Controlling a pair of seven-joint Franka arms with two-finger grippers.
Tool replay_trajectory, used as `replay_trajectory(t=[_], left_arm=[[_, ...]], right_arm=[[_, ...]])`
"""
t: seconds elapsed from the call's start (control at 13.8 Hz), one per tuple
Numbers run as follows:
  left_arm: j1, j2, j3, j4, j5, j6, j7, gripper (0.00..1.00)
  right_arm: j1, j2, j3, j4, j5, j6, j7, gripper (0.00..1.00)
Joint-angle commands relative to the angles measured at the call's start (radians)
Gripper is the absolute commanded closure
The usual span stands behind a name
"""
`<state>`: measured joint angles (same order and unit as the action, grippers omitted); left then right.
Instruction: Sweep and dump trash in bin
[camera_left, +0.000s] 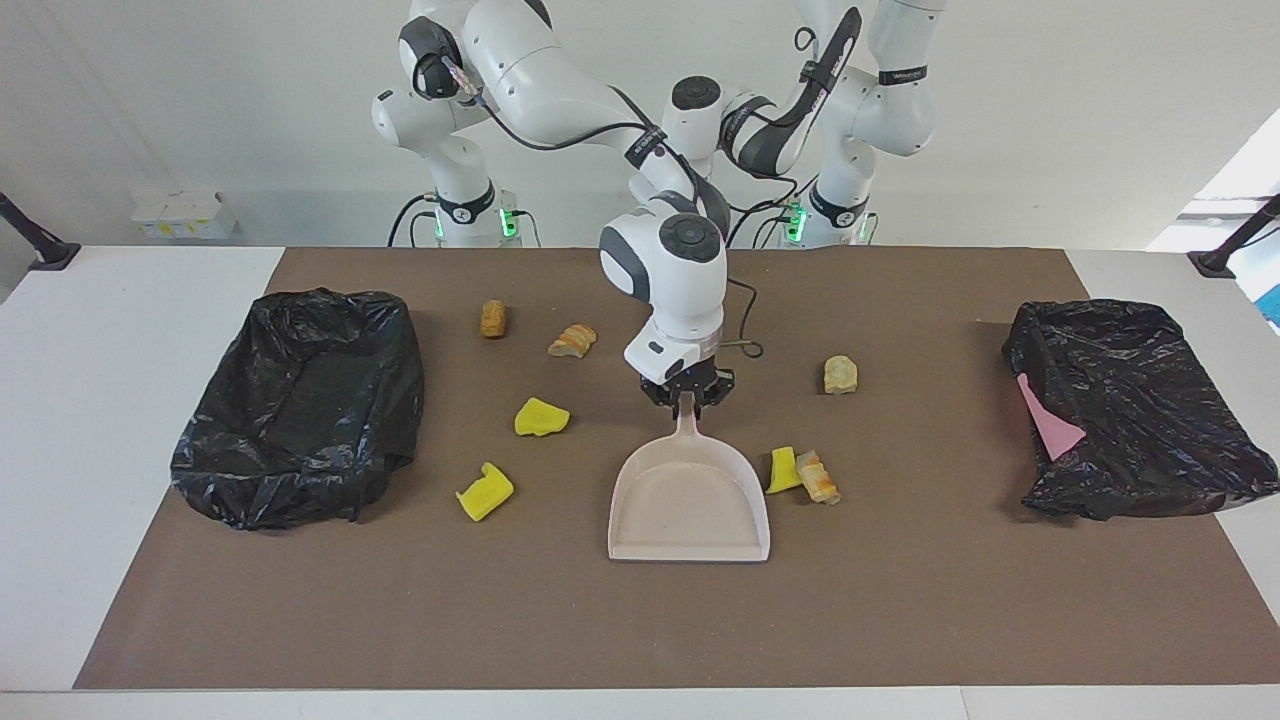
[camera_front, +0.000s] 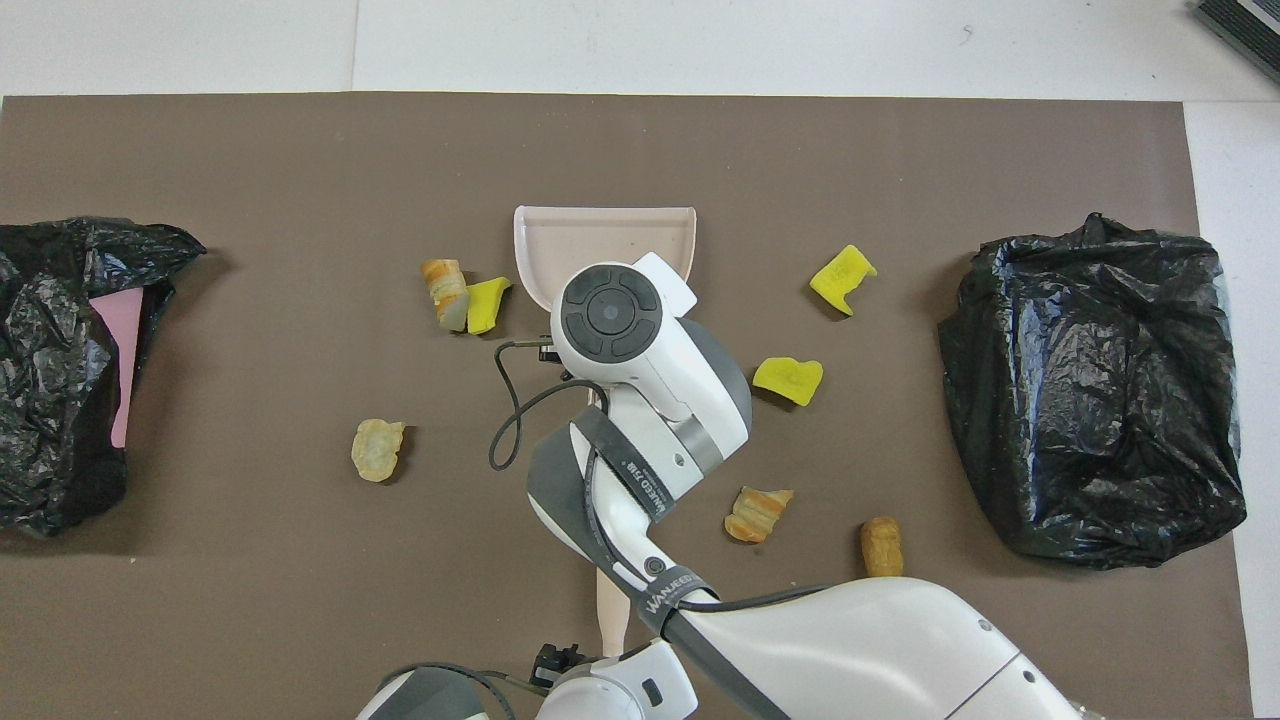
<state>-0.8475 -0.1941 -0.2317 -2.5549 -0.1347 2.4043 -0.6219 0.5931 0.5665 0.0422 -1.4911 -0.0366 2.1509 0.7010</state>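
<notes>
Facing view
Landmark: the pink dustpan (camera_left: 689, 500) lies flat mid-mat, mouth away from the robots, handle toward them.
Right gripper (camera_left: 686, 392): down on the dustpan's handle, fingers clamped on it.
Left gripper: not visible; its arm reaches down behind the right arm, so I cannot tell how its fingers stand.
Trash: seven chunks in all. Three are yellow wedges: one (camera_left: 783, 469) just beside the dustpan toward the left arm's end, two (camera_left: 541, 417) (camera_left: 484, 491) toward the right arm's end. Four are tan lumps: one (camera_left: 817, 477) touching the first wedge, one (camera_left: 840, 374) nearer the robots, two (camera_left: 573, 340) (camera_left: 492, 318) nearer still.
Bins: two black-bagged bins, one (camera_left: 300, 403) at the right arm's end, one (camera_left: 1135, 405) at the left arm's end holding a pink sheet (camera_left: 1050, 421).

Overhead view
Dustpan (camera_front: 603, 235): partly covered by the right arm.
Handling: the chunks look light and soft, likely to roll or skid when pushed; the dustpan looks stiff and light, best held by its handle.
Count here: the same seven chunks, two bins, one dustpan.
</notes>
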Motion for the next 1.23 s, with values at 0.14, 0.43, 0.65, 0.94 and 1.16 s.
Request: replay_trajectory(t=[0.14, 0.43, 0.65, 0.94, 1.16], left_arm=[[-0.025, -0.001, 0.012, -0.022, -0.006, 0.007, -0.025, 0.28], [-0.016, 0.001, 0.012, -0.022, 0.001, 0.006, -0.018, 0.96], [0.048, 0.008, 0.018, -0.011, 0.03, -0.01, -0.01, 1.0], [0.209, -0.002, 0.018, 0.096, 0.096, -0.158, -0.002, 1.0], [0.312, -0.015, 0.02, 0.182, 0.101, -0.272, 0.002, 1.0]], right_arm=[[-0.042, -0.037, 0.007, 0.006, 0.006, 0.001, -0.015, 1.0], [-0.091, -0.095, 0.007, -0.02, -0.005, -0.002, -0.254, 1.0], [-0.125, -0.122, 0.007, -0.04, -0.005, -0.009, -0.499, 1.0], [-0.144, -0.123, 0.002, -0.04, -0.025, -0.061, -0.823, 1.0], [-0.153, -0.134, 0.004, -0.061, -0.025, -0.069, -1.09, 1.0]])
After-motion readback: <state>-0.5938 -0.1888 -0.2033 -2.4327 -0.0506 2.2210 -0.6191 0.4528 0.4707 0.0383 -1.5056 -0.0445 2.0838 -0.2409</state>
